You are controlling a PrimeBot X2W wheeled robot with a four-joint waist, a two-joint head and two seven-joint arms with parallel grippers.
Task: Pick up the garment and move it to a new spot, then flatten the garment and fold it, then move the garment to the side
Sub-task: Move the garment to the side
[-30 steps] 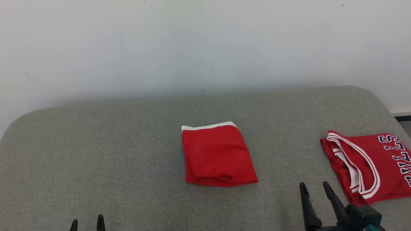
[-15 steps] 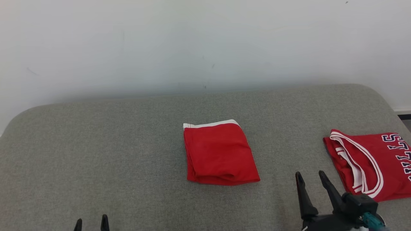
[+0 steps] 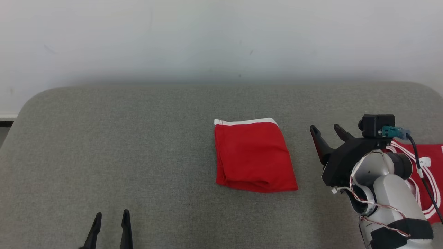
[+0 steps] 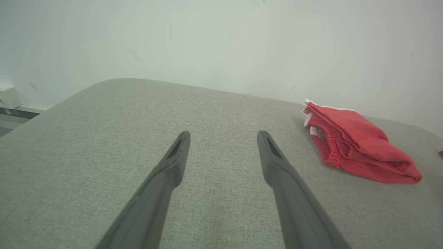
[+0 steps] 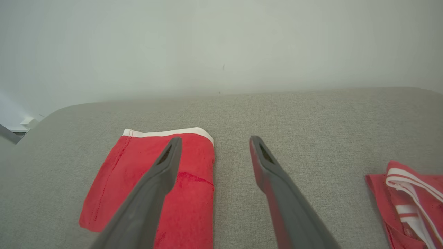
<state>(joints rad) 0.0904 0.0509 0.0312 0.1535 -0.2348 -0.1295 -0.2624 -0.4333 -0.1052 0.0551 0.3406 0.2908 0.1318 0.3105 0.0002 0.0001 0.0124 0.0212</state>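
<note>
Nothing legible right now: no lettering, number or brand tag can be read on the folded red garment [image 3: 254,155], and the red jersey [image 3: 432,155] beside it shows just white striped trim.

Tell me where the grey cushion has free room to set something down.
Widest bare patch: the left half of the grey cushion, between its left edge and the folded red garment, beyond the left gripper. The strip along the wall is bare. Crowded: the right side, with the right gripper and striped jersey.
</note>
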